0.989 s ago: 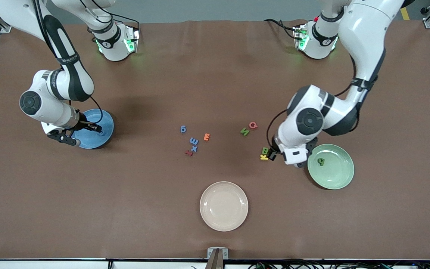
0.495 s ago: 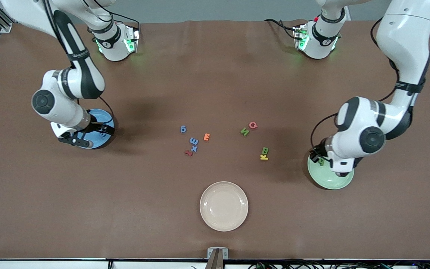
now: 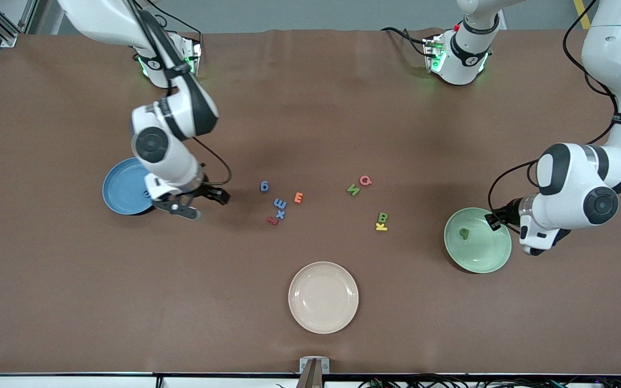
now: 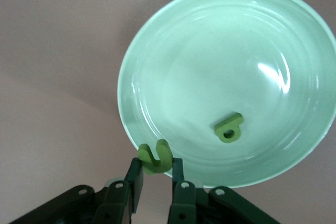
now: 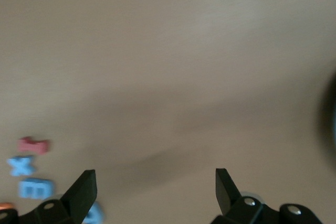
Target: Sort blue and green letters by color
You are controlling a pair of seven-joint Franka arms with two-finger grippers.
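My left gripper (image 4: 156, 169) is shut on a small hook-shaped green letter (image 4: 155, 157) over the rim of the green plate (image 4: 220, 51), toward the left arm's end of the table (image 3: 483, 258). Another green letter (image 4: 229, 128) lies in that plate. Two green letters (image 3: 353, 189) (image 3: 383, 216) lie on the table near the middle. Three blue letters (image 3: 264, 186) (image 3: 280, 203) (image 3: 280, 214) lie there too. My right gripper (image 3: 205, 205) hangs open and empty between the blue plate (image 3: 119, 196) and the blue letters (image 5: 35, 187).
An orange E (image 3: 298, 197), a pink G (image 3: 365, 180), a yellow K (image 3: 381, 227) and a dark red letter (image 3: 272, 220) lie among the task letters. A beige plate (image 3: 323, 297) stands nearer the front camera, mid-table.
The left gripper carried a green letter from beside the B and K over to the green plate. The right gripper opened and swung from the blue plate toward the middle letters.
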